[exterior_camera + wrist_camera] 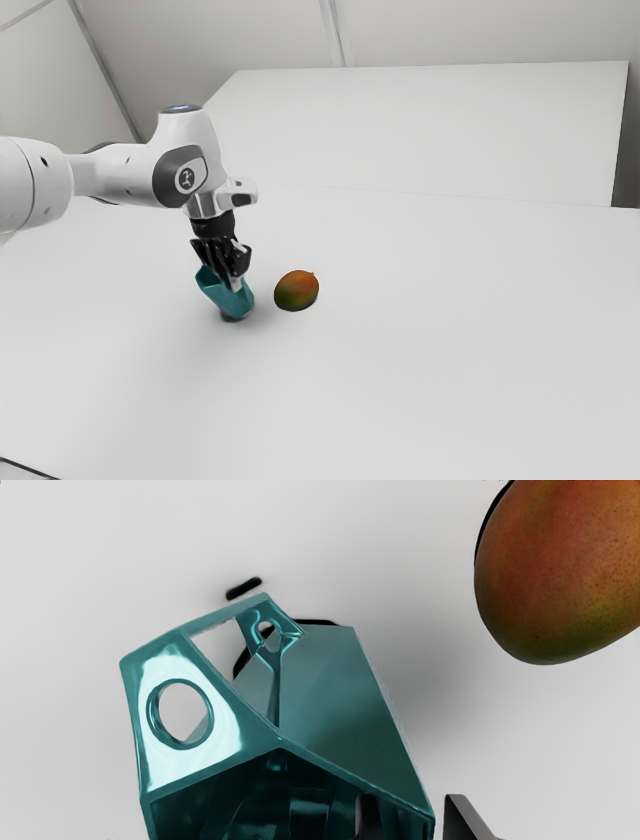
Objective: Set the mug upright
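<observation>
Teal mug [340, 690], tilted on the pale surface [450, 350], its wall between the open gripper's [410, 800] parted fingers. Closing unevenly on that slanted wall could make it slip, perhaps rolling toward the mango [555, 575] (near, not touching).

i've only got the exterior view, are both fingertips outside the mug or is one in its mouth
Observer: One is in. In the wrist view, the end effector straddles the wall of the teal mug, with one finger inside the mouth and the other finger outside.
Operator: is it pinching that wall
Observer: No, it is open: a thin strip of pale tabletop shows between the outer finger and the wall.
Operator: anything on the mug itself i might be missing from here
Observer: Yes, a glossy flat facet has a round hole right through it.
</observation>
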